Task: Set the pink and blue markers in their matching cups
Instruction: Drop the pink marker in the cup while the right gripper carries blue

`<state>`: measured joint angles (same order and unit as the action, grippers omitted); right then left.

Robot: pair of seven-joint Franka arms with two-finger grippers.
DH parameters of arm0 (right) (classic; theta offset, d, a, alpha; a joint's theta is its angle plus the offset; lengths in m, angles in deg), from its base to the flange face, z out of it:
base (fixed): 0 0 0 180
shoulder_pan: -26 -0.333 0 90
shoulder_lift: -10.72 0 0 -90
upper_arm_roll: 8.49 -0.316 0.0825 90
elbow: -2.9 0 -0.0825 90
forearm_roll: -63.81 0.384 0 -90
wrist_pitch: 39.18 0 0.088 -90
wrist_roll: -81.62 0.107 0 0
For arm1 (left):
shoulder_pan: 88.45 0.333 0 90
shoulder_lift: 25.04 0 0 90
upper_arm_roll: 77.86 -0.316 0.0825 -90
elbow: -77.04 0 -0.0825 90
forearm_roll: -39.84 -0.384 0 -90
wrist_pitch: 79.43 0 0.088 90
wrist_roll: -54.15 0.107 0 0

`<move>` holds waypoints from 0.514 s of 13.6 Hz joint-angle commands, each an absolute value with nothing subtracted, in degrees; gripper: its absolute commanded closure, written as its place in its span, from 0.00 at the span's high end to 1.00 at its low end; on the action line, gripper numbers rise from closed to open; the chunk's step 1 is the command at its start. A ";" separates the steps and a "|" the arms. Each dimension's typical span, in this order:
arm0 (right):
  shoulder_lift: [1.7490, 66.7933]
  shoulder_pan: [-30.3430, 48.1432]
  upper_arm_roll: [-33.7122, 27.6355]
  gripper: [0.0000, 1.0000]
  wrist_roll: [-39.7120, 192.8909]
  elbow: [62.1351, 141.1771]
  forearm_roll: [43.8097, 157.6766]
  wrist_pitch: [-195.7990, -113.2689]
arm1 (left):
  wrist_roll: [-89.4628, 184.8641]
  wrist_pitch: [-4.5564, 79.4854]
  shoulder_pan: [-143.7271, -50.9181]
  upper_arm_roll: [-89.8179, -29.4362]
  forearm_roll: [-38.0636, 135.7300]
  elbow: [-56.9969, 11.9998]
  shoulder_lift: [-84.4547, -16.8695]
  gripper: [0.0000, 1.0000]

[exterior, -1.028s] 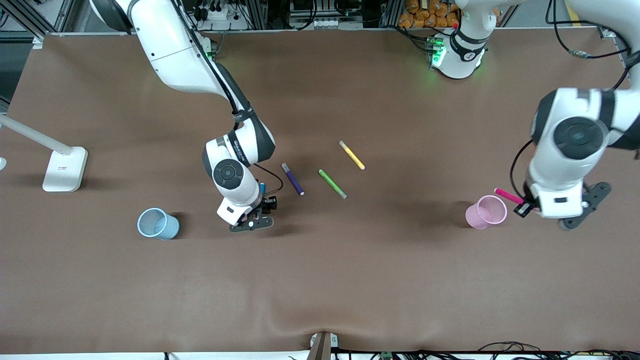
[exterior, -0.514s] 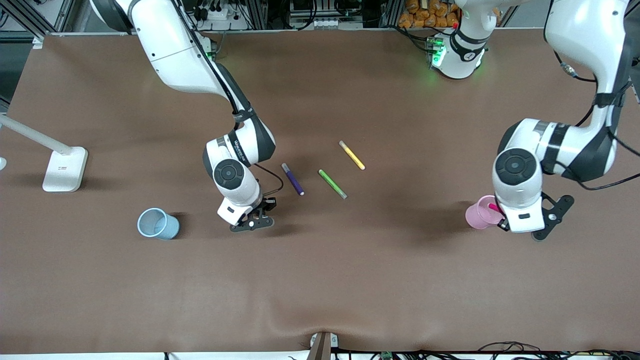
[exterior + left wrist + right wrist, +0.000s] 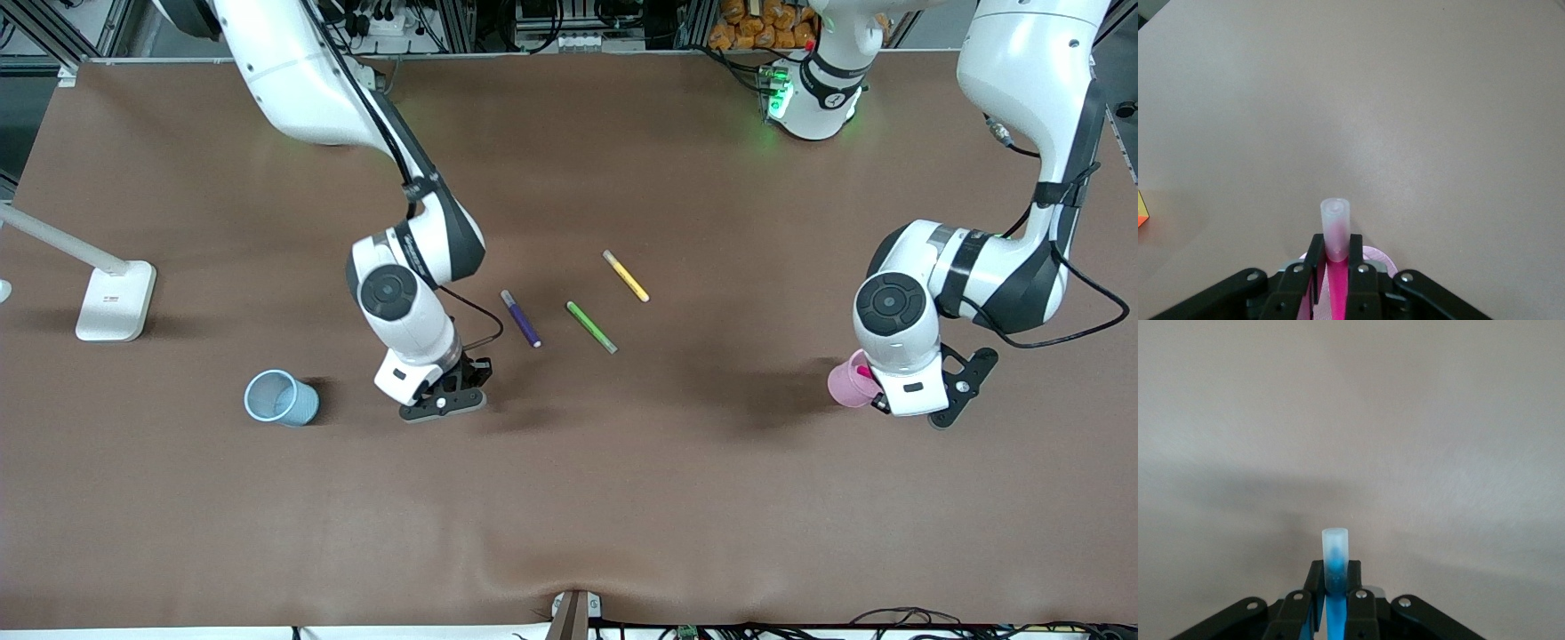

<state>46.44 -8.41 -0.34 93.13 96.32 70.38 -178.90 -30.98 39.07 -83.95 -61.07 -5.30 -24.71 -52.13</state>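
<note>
Closest to the front camera is the left gripper (image 3: 876,402), hanging right over the pink cup (image 3: 843,380) at the left arm's end of the brown counter (image 3: 569,498). It's pinched tight on the pink marker (image 3: 1336,230); in the left wrist view you can see the pale cap poking out past the black fingers (image 3: 1357,263), with the cup's rim just showing under them. From the front camera only a tiny bit of magenta shows at the cup's mouth, so I can't tell how deep the marker sits in it.

Roughly as near, toward the right arm's end, is the right gripper (image 3: 442,400), low over bare counter. It's clamped on the blue marker (image 3: 1335,567), cap sticking out past its fingers (image 3: 1356,587) in the right wrist view. The front camera doesn't really show that marker, since the arm covers it.

The blue cup (image 3: 281,397) stands well apart from the pink cup, near the right gripper, on the side toward the right arm's end of the counter.

Farther from the camera than the pink cup, about mid-counter, three loose pens lie in a row: purple pen (image 3: 521,318), then green pen (image 3: 591,327), then yellow pen (image 3: 626,276) farthest back. None touch each other.

Way off at the right arm's end there's a white lamp base (image 3: 114,300).
</note>
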 commanded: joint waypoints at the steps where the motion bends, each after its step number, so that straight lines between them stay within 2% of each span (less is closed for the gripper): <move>1: 43.42 -7.84 -0.14 0.00 89.82 97.73 67.78 -181.29 | -32.77 38.52 -84.05 -60.90 -6.74 -24.30 -52.37 0.00; 3: 42.54 -5.92 -0.05 0.00 82.63 97.47 67.33 -182.08 | -33.65 38.25 -84.84 -60.90 -6.74 -24.30 -52.37 0.03; 4: 42.01 -4.86 -0.14 0.00 78.93 97.29 67.33 -182.61 | -33.83 38.25 -84.84 -60.90 -6.74 -24.30 -52.46 0.18; 6: 41.13 -2.23 -0.14 0.00 72.25 96.85 67.33 -182.88 | -32.87 38.25 -84.76 -60.90 -6.65 -24.30 -52.03 1.00; 7: 40.78 -0.39 -0.14 0.00 69.43 96.77 67.59 -183.14 | -32.51 38.25 -84.67 -60.90 -6.57 -24.21 -51.68 1.00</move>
